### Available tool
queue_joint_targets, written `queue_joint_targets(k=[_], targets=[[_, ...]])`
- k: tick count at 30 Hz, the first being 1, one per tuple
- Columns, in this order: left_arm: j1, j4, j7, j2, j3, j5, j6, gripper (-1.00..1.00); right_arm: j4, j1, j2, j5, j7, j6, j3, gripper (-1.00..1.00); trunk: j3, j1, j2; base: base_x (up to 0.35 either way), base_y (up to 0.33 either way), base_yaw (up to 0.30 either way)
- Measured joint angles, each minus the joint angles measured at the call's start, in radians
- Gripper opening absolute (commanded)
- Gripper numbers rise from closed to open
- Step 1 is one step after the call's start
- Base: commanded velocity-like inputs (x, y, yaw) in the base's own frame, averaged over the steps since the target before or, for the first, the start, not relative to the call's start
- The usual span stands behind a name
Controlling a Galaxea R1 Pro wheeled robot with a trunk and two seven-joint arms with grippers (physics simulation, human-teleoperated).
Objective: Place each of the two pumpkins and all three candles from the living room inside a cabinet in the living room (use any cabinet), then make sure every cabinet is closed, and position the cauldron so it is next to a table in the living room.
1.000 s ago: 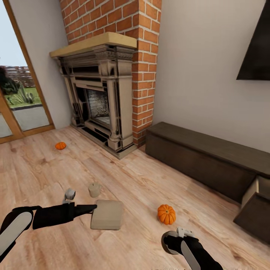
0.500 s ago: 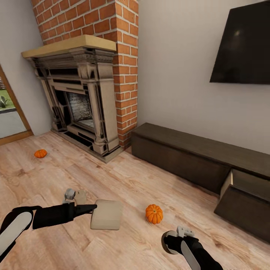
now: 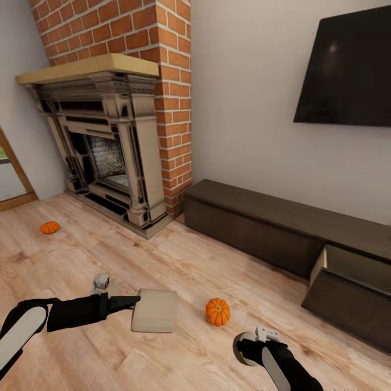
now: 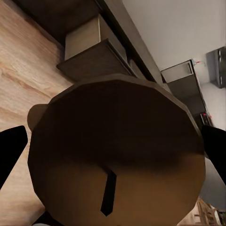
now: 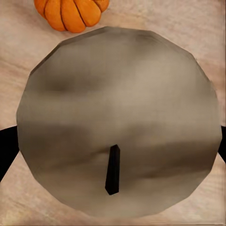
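One orange pumpkin [image 3: 218, 311] lies on the wooden floor just beyond my right gripper [image 3: 255, 341] and also shows in the right wrist view [image 5: 70, 14]. A second pumpkin [image 3: 49, 227] sits far left, in front of the fireplace. My left gripper [image 3: 142, 308] is shut on a beige candle [image 3: 156, 310], whose wick end shows in the left wrist view [image 4: 117, 155]. A grey candle [image 5: 117, 136] is clamped between the right fingers. The long dark cabinet [image 3: 260, 225] runs along the wall, with one drawer [image 3: 347, 290] pulled open at its right end. The cauldron is out of view.
A brick fireplace [image 3: 108, 146] with a pale mantel stands at the back left. A dark flat screen [image 3: 347, 70] hangs on the wall above the cabinet. A door frame [image 3: 13, 182] shows at the far left edge.
The camera has swung right, so the whole picture has shifted left and the open drawer shows more. A small candle on the floor is now hidden behind my left arm. Both arms keep their pose.
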Motion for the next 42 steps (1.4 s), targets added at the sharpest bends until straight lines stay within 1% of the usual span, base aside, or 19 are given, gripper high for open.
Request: queue_joint_targets(k=[3,12,15,21,35,42], targets=[[0.000,0.000,0.000,0.000,0.000,0.000,0.000,-1.00,0.000,0.000,0.000,0.000,0.000,0.000,0.000,-1.00,0.005,-0.012,0.021,0.000,0.000,-0.163],[0.000,0.000,-0.001,0.000,0.001,-0.003,-0.001,-1.00,0.000,0.000,0.000,0.000,0.000,-0.001,0.000,-1.00,-0.007,-0.012,0.021,0.000,-0.003,-0.164],[0.000,0.000,-0.001,0.000,0.000,-0.006,-0.002,-1.00,0.000,0.000,0.000,0.000,0.000,-0.001,0.000,-1.00,-0.011,-0.012,0.021,-0.034,-0.152,-0.164],[0.000,0.000,-0.001,0.000,-0.001,-0.009,-0.003,-1.00,0.000,0.000,0.000,0.000,0.000,-0.004,0.000,-1.00,-0.019,-0.012,0.021,-0.021,-0.280,-0.159],[0.000,0.001,0.000,0.000,-0.002,-0.015,-0.004,-1.00,0.000,0.000,0.000,0.000,0.000,-0.006,0.000,-1.00,-0.027,-0.012,0.021,0.000,-0.307,-0.020],[0.000,0.001,-0.001,0.000,-0.002,-0.017,-0.004,-1.00,0.000,0.000,0.000,0.000,0.001,-0.006,0.000,-1.00,-0.034,-0.012,0.021,0.000,-0.308,-0.129]])
